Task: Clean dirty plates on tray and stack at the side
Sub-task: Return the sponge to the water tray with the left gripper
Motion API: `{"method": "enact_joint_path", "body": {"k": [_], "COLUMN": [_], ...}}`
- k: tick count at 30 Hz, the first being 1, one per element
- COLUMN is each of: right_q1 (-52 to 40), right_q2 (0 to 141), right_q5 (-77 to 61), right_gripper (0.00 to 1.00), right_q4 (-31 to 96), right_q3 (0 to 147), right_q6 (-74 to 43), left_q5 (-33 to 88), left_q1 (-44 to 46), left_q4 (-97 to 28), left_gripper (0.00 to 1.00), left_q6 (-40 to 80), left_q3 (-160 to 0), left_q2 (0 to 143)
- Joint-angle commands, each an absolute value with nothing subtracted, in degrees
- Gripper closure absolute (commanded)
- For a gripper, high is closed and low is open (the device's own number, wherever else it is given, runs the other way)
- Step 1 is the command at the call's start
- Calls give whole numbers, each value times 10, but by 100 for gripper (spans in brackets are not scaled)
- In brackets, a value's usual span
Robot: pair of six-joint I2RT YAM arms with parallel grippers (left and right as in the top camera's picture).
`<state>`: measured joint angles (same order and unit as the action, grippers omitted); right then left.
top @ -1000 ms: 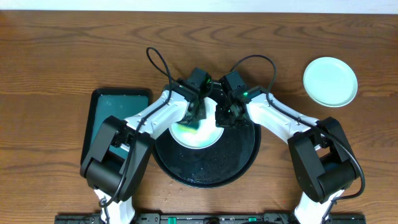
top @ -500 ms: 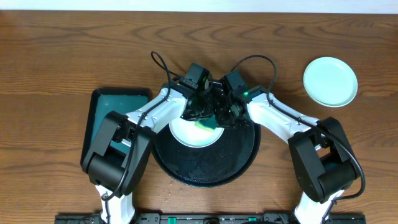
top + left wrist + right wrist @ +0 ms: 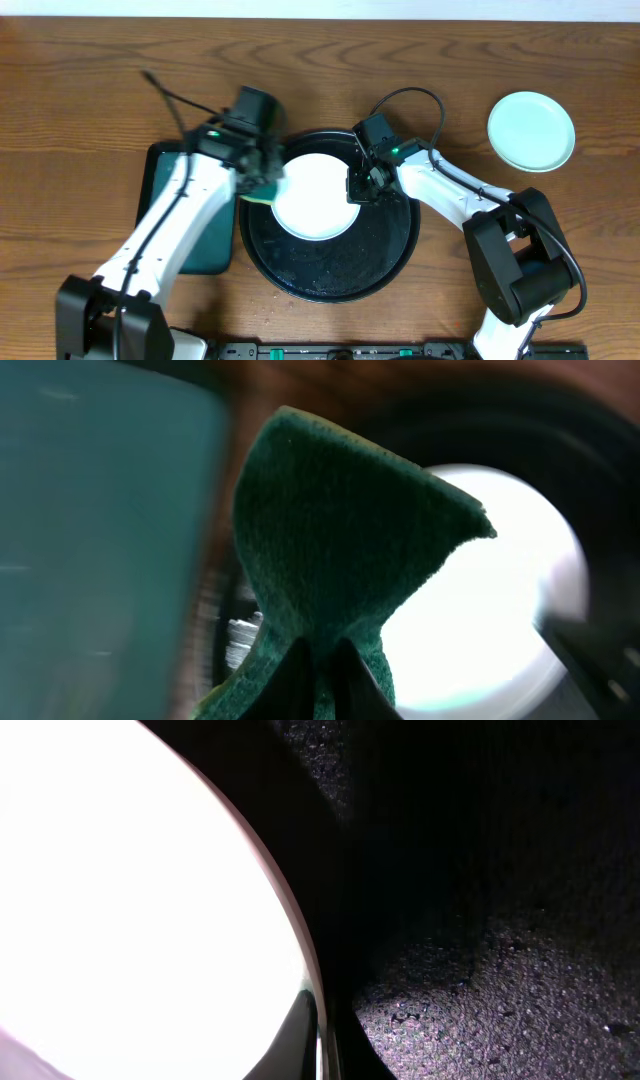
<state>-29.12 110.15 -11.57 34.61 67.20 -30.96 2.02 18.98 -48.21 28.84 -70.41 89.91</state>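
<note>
A white plate (image 3: 315, 197) lies on the round black tray (image 3: 330, 270), with no smear showing on it. My right gripper (image 3: 356, 186) is shut on the plate's right rim; in the right wrist view its fingers (image 3: 322, 1038) pinch the plate (image 3: 130, 900) edge over the tray (image 3: 500, 920). My left gripper (image 3: 262, 183) is shut on a green sponge (image 3: 262, 192) at the tray's left rim, off the plate. In the left wrist view the sponge (image 3: 340, 540) rises from the fingers (image 3: 318, 682), with the plate (image 3: 490, 590) behind. A mint-green plate (image 3: 531, 131) sits on the table at the far right.
A dark teal rectangular tray (image 3: 180, 205) lies left of the black tray, under my left arm; it also fills the left side of the left wrist view (image 3: 90, 540). Cables loop above both wrists. The table is brown wood.
My left gripper has swung left with the sponge, off the plate to the tray's left rim. The green sponge is no longer on the plate. The right gripper has stayed on the plate rim.
</note>
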Motion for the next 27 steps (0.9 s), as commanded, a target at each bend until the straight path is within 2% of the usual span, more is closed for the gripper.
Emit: {"method": "enact_joint_path", "body": {"k": [1, 11, 25, 26, 27], "right_q1": [-297, -297, -297, -297, -297], "right_q2": [1135, 1135, 1135, 1135, 1135], "right_q5": [-96, -99, -110, -110, -110], "right_gripper": [99, 99, 99, 99, 99], "right_q4": [345, 341, 336, 336, 336], "right_q3": [658, 658, 658, 658, 658], "right_q6": [-299, -297, -291, -291, -290], "left_q5": [-30, -30, -20, -20, -20], "left_q1": [121, -26, -32, -32, -32], "left_q4": [-502, -499, -510, -510, -510], "left_gripper": [93, 93, 93, 84, 66], "left_q6": [276, 260, 253, 253, 253], "left_q3": [-704, -683, -677, -677, -677], "left_q2": [905, 916, 1035, 1037, 1037]}}
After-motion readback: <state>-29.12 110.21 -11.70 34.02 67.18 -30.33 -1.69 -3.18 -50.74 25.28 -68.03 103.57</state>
